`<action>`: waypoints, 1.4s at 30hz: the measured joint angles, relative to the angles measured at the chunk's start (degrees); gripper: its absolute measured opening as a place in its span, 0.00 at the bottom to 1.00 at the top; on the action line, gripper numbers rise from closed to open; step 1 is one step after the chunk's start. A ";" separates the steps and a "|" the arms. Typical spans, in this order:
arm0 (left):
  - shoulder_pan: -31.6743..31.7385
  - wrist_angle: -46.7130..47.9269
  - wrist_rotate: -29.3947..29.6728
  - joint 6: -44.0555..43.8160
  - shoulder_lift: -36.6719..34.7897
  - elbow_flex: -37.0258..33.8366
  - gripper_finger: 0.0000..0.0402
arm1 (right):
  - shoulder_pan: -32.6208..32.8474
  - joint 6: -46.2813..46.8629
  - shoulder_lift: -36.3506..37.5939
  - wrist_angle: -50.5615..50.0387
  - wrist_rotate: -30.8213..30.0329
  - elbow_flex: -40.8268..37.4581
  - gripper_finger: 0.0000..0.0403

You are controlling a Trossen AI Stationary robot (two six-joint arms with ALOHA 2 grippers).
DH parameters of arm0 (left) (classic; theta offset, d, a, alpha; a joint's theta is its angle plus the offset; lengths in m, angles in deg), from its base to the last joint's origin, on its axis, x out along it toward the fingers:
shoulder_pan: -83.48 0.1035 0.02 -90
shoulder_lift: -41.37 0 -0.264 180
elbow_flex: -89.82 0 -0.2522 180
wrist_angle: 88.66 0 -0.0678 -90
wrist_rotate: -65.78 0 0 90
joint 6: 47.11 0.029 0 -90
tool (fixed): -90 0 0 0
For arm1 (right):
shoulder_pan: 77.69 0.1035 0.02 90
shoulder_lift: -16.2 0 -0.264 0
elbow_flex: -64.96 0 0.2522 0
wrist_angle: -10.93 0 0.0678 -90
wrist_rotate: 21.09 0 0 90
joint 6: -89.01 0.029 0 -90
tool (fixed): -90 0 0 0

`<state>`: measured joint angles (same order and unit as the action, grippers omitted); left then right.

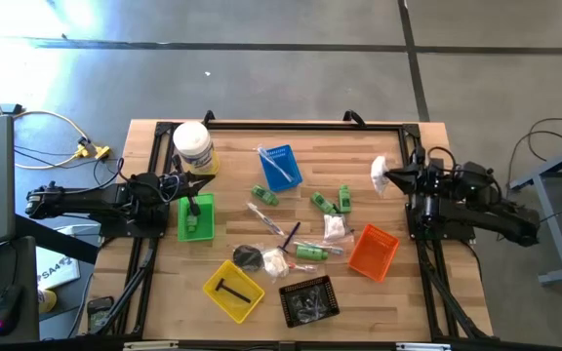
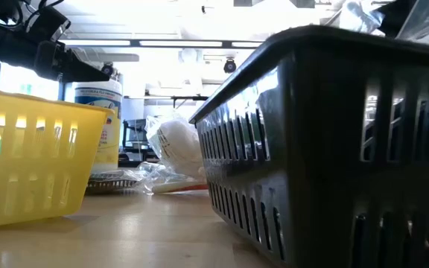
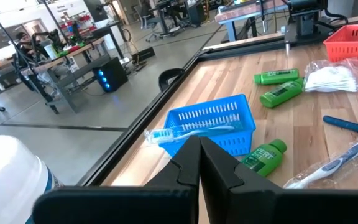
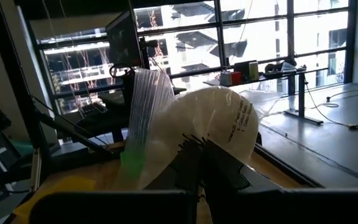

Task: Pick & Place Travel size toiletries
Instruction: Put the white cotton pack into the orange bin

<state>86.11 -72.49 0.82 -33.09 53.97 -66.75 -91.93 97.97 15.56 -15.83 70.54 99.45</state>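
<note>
Small green bottles (image 1: pixel 322 203), wrapped toothbrushes (image 1: pixel 271 220) and white sachets (image 1: pixel 335 227) lie scattered on the middle of the table. One toothbrush (image 3: pixel 191 129) lies across the blue tray (image 1: pixel 281 166). A black T-shaped piece (image 1: pixel 230 290) sits in the yellow tray (image 1: pixel 233 291). My right gripper (image 1: pixel 390 178) (image 4: pixel 199 144), above the table's right side, is shut on a white sachet (image 4: pixel 210 118). My left gripper (image 1: pixel 206 180) (image 3: pixel 199 140) hovers shut and empty by the white tub (image 1: pixel 193 146), above the green tray (image 1: pixel 195 216). My right gripper pinches the white sachet between its two fingers at the lower edge of its clear wrapper (image 4: pixel 188 142). The fingers come level from the table's right side. The sachet (image 1: pixel 380 174) stands out beyond the fingertips, lifted clear of the table.
An orange tray (image 1: pixel 373 252) lies below the right gripper, toward the near edge. A black tray (image 1: pixel 309 299) holding clear wrappers sits at the near edge, beside the yellow tray. The green tray holds a green bottle. A black frame (image 1: pixel 301 125) borders the table.
</note>
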 joint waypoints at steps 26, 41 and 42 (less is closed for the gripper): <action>-0.02 0.31 0.00 0.43 0.00 0.00 0.00 | 0.07 1.28 -35.61 -40.34 18.17 28.61 0.03; -0.02 0.35 0.00 -0.44 0.00 0.00 0.00 | 18.64 20.31 -44.04 -41.41 20.05 26.56 0.03; -0.02 0.35 0.00 -0.37 0.00 0.00 0.00 | 20.05 21.35 -45.14 -41.20 19.07 26.56 0.03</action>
<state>86.09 -72.14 0.82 -33.46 53.97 -66.75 -71.87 119.32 -29.59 -57.03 89.61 126.01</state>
